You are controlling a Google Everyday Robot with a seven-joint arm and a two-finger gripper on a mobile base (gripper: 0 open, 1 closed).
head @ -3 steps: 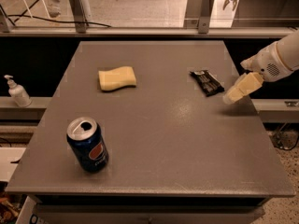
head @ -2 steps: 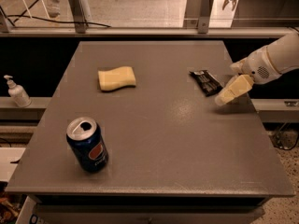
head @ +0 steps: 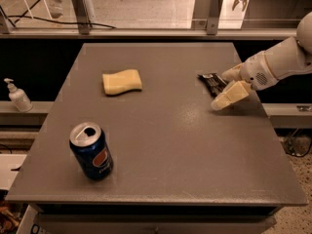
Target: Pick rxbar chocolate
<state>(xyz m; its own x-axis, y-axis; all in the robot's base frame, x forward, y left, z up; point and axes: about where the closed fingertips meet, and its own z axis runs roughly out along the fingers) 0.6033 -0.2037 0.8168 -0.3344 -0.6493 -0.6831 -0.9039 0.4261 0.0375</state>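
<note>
The rxbar chocolate is a small flat black-wrapped bar lying on the grey table, at its right side towards the back. My gripper reaches in from the right on a white arm. It is open, low over the table. One pale finger lies just in front of the bar's right end and the other finger is behind it. The bar's right end is partly hidden by the fingers, and the bar still lies flat on the table.
A yellow sponge lies at the back left of the table. A blue soda can stands at the front left. A soap dispenser stands on a ledge off the table's left. The table's right edge is close under the arm.
My gripper has moved left and a little forward, from beside the bar's right end to straddling it. The bar, sponge and can have not moved.
</note>
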